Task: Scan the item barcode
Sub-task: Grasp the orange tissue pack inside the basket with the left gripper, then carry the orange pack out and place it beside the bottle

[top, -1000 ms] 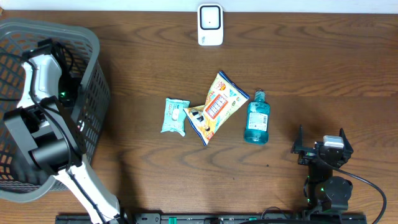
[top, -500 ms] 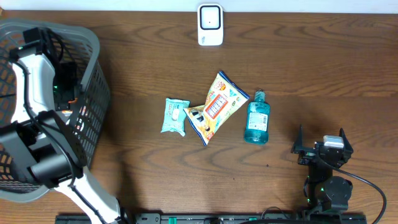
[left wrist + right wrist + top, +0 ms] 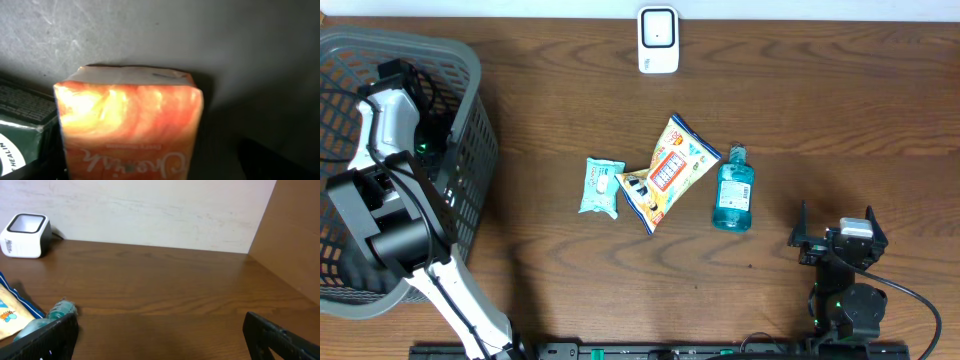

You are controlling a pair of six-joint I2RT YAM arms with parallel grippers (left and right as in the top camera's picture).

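L arm [image 3: 380, 130] bends down into grey plastic mesh basket [image 3: 470, 70] at table's left. L gripper [image 3: 402, 80], jaws wide, hangs over glossy orange carton [image 3: 130, 125] on basket floor, dark green box [image 3: 20, 140] beside it. R gripper [image 3: 161, 325] sits raised nr front edge, jaws wide, holding nothing. White barcode scanner [image 3: 658, 40] stands at far edge of brown wood table [image 3: 820, 110], pale wall [image 3: 150, 210] behind.

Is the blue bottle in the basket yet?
No, the blue bottle lies beside the snack bag, well apart from the basket.
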